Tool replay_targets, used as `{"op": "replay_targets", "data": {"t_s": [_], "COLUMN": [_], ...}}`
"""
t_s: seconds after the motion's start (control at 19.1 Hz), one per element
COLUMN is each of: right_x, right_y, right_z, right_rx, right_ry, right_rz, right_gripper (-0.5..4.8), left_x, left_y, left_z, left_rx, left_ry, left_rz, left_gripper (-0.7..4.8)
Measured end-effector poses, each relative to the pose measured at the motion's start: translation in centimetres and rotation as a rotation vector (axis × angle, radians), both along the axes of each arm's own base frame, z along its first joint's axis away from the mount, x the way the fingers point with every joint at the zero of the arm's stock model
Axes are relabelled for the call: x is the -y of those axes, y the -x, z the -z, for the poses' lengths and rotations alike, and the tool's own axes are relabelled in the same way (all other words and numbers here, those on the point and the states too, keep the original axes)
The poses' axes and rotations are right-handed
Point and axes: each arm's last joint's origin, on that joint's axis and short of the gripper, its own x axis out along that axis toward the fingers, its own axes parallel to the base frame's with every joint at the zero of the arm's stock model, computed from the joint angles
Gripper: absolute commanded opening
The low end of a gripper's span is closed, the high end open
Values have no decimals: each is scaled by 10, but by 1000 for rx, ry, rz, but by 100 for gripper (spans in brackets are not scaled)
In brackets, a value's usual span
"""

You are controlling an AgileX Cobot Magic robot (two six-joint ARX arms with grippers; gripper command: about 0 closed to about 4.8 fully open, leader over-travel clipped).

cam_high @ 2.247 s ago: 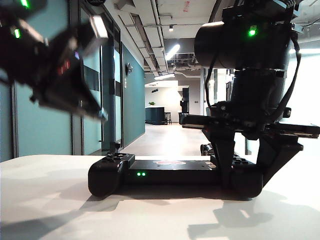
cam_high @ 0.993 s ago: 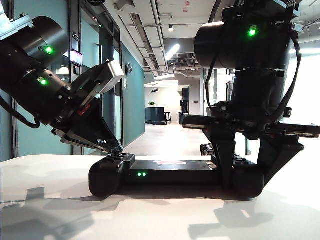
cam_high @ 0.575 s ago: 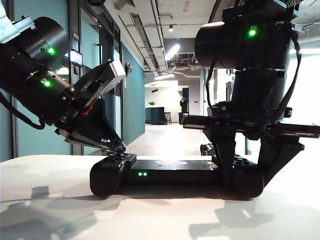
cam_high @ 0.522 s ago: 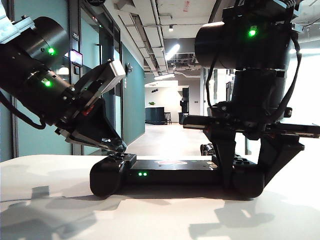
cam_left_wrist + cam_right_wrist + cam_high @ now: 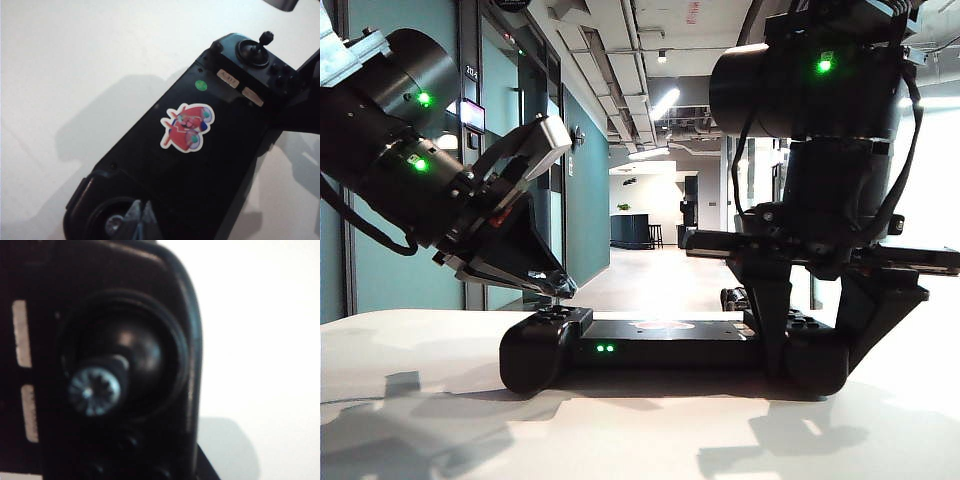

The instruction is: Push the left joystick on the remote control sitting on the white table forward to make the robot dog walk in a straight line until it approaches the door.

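Two end effectors on one wide black gamepad-style remote control point(image 5: 670, 350), which lies mid-scene on the plain matte white bench point(image 5: 420, 420).

Right end effector point(image 5: 815, 330): fingers spread, straddling the remote's right handle from above. It looks like it's bracing that end, though contact isn't clear. Its wrist view looks straight down on the right-hand thumbstick point(image 5: 95, 387), which is not the target.

Left end effector point(image 5: 558, 288): tips pressed together, angled down from the left, sitting right at the knob of the small black left joystick point(image 5: 552, 306) on the remote's left handle. The left wrist view shows the closed tips point(image 5: 141, 220) just beside the stick's knob point(image 5: 114, 225); touching or a hair apart, can't tell.

How I'd do it:
- Push with the closed tip, on the near side of the knob, low on it so it doesn't slip over the top.
- Drive straight toward the far side, no sideways component, or the dog will likely veer.
- Hold steady deflection with the right side braced so the remote doesn't slide.
- The dog and its door aren't identifiable here.
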Motion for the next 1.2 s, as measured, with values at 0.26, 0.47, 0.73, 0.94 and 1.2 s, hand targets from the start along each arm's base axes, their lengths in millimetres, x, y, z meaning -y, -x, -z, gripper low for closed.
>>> {"op": "replay_targets", "data": {"t_s": [0.26,0.47,0.73,0.94,1.2], "right_x": [0,0,0,0,0], "right_y": [0,0,0,0,0], "right_z": [0,0,0,0,0], "right_rx": [0,0,0,0,0], "right_ry": [0,0,0,0,0], "right_rz": [0,0,0,0,-1], "right_gripper": [156,156,156,156,156], "left_x": [1,1,1,1,1], "left_y": [-2,-2,-2,-2,-2], "left_z": [2,3,3,3,3], "left_rx": [3,4,4,4,4], "left_ry": [4,6,6,6,6], "left_rz": [-2,-3,-4,-4,-4], "left_gripper": [-5,-5,-5,-5,-5]}}
